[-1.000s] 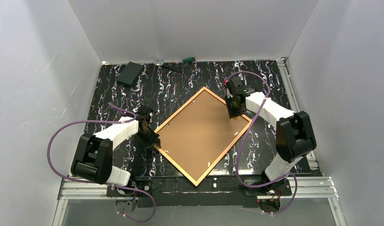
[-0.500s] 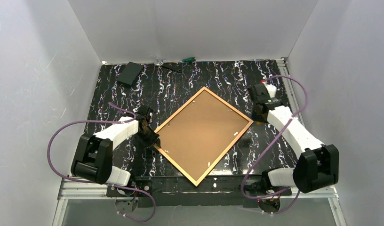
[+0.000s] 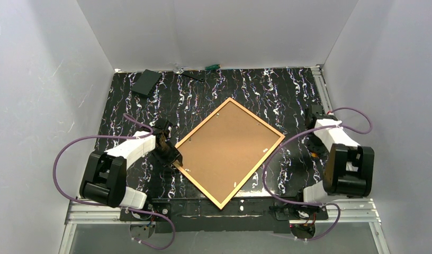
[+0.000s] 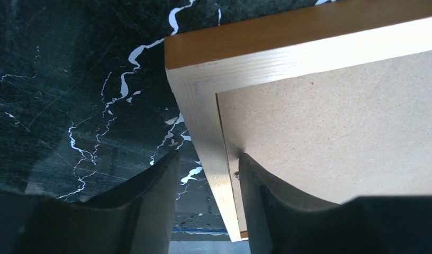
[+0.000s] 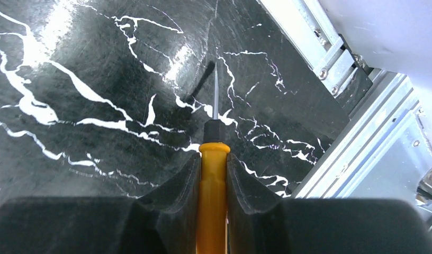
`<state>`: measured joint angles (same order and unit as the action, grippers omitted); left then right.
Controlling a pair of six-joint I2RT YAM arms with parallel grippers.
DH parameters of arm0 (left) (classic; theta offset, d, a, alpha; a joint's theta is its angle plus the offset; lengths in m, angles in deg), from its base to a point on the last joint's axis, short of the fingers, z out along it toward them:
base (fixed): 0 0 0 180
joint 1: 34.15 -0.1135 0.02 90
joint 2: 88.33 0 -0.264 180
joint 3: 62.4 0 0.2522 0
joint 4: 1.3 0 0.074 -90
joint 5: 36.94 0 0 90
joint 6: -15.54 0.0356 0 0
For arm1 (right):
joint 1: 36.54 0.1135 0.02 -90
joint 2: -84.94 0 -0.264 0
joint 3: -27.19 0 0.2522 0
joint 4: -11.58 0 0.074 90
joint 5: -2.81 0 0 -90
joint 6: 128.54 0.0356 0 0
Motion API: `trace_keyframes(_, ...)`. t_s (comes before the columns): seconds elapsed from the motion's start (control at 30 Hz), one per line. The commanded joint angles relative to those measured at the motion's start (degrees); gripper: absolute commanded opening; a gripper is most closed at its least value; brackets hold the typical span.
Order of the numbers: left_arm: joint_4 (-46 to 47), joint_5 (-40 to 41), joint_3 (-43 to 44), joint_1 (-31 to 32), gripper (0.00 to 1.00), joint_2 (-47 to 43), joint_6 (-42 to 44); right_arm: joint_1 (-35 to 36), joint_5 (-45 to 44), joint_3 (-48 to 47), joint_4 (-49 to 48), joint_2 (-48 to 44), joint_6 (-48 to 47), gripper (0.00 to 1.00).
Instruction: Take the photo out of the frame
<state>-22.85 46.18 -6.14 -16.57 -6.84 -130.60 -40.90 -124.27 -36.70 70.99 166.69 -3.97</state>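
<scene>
The frame (image 4: 200, 119) lies face down on the black table (image 3: 203, 90), turned like a diamond, long sides running far-right to near-left. The photo (image 3: 230, 151) sits inside it, plain brown back up. The left gripper (image 4: 207, 157) loosely straddles its left corner rail, and only the right wrist view shows the right gripper (image 5: 213, 161) pinching a yellow screwdriver (image 5: 212, 203).

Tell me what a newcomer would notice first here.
The frame lies face-down, cornerwise, on the table, the photo's brown board back up. The left gripper's jaws stand open astride its left corner rail. Near the table's right edge, the right gripper clamps an orange-handled screwdriver.
</scene>
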Motion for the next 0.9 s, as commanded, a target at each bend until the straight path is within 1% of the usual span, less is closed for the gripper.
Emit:
trace_keyframes(0.0,-7.0,-1.7,1.6,-0.1,0.47,-2.8,4.9,-0.7,-2.7,-4.0,-0.2,6.5,0.1,0.01)
trace_keyframes(0.1,-6.0,-4.6,2.3,-0.1,0.60,-5.4,9.6,-0.7,-2.5,-6.6,2.2,11.6,0.0,0.01)
trace_keyframes(0.2,-3.8,-9.0,2.8,0.2,0.68,-7.7,13.8,-0.8,0.1,-7.4,1.9,14.2,-1.6,0.01)
trace_keyframes(0.23,-3.5,-10.6,3.3,0.5,0.70,-8.2,15.2,-0.7,1.4,-7.3,1.7,15.0,-2.3,0.01)
trace_keyframes(0.37,-3.4,-15.0,6.3,2.2,0.71,-8.4,19.4,-1.0,6.6,-8.0,0.9,17.9,-4.8,0.01)
trace_keyframes(0.4,-3.3,-16.1,6.8,2.8,0.72,-8.3,20.2,-1.0,7.3,-8.2,0.9,18.5,-5.1,0.03)
trace_keyframes(0.57,-3.2,-18.6,9.3,8.0,0.74,-7.3,23.5,-1.7,10.1,-7.8,0.2,18.8,-6.1,0.15)
trace_keyframes(0.7,-3.2,-20.1,11.2,12.4,0.75,-4.9,24.8,-2.3,12.3,-7.5,-0.5,18.8,-6.6,0.27)
trace_keyframes(0.77,-2.8,-19.6,11.7,14.3,0.76,-4.4,24.2,-2.2,13.1,-7.1,-1.0,18.2,-6.9,0.36)
trace_keyframes(0.87,-1.4,-18.5,11.7,16.6,0.77,-4.7,23.6,-2.5,14.4,-5.9,-2.2,16.5,-7.5,0.45)
